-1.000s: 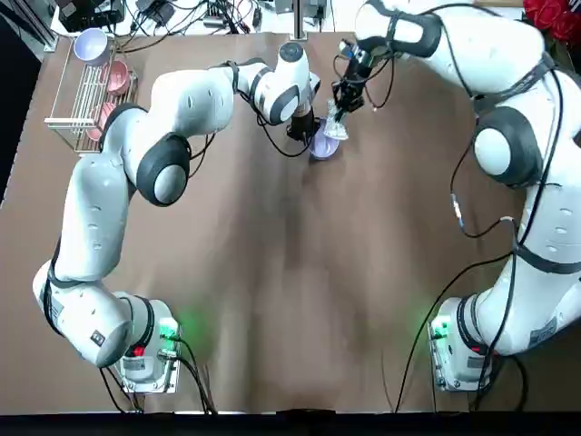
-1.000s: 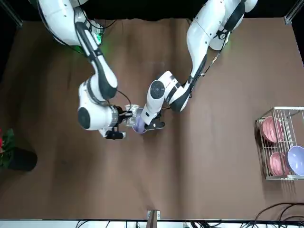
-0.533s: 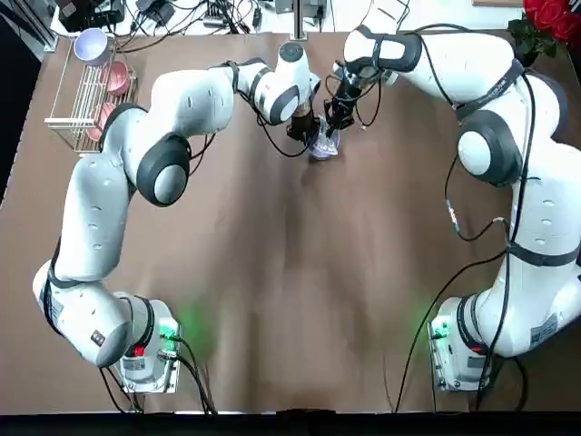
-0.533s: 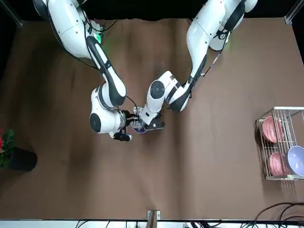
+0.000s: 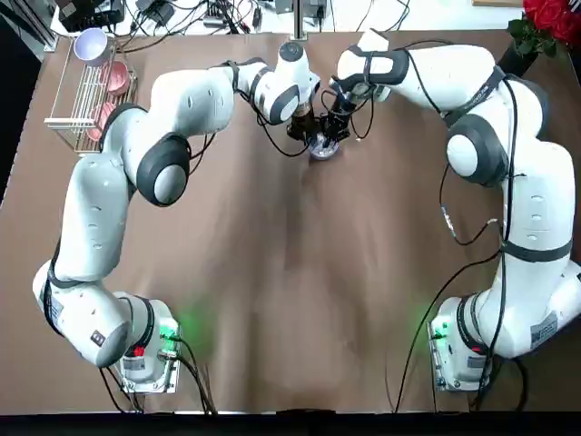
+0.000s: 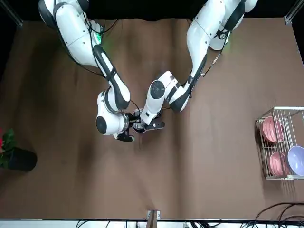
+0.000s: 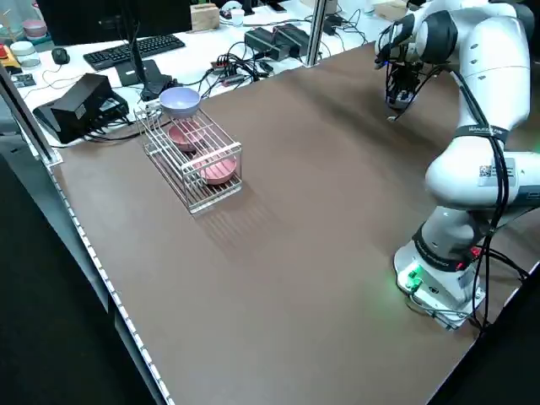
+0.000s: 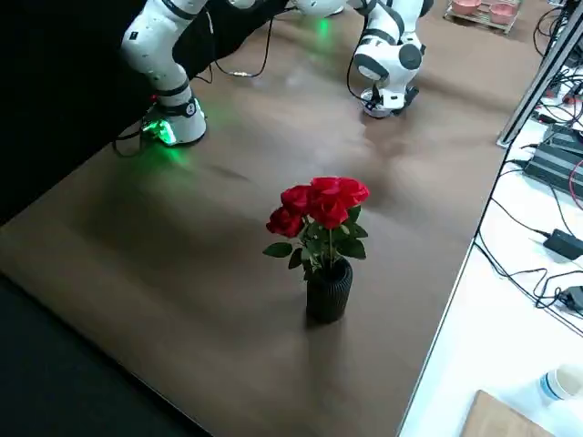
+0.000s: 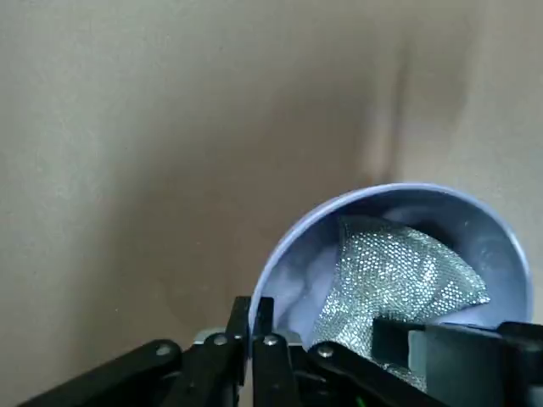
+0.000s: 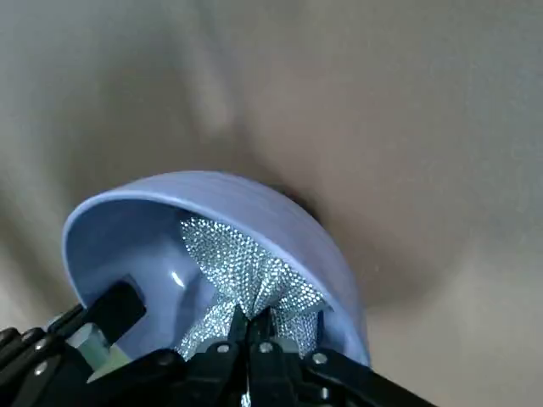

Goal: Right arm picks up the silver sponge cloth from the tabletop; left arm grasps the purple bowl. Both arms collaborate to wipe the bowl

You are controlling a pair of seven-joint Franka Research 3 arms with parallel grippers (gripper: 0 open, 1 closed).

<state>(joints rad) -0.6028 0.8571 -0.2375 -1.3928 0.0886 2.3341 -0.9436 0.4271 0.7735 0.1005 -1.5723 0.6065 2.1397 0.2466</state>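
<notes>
The left gripper (image 9: 250, 318) is closed on the rim of the purple bowl (image 9: 293, 284), above the table (image 5: 272, 272) toward its far side. The right arm (image 5: 508, 150) reaches inward from its side, elbow bent; the right gripper (image 10: 253, 326) has its two fingers pressed together on the pinched middle of the silver sponge cloth (image 10: 246, 267), which lies inside the bowl.

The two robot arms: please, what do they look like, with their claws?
Both arms, left and right, are white and jointed, with dark grey joint covers and black cables strapped along them. The left claw and right claw are black, two-fingered, with silvery screws.
</notes>
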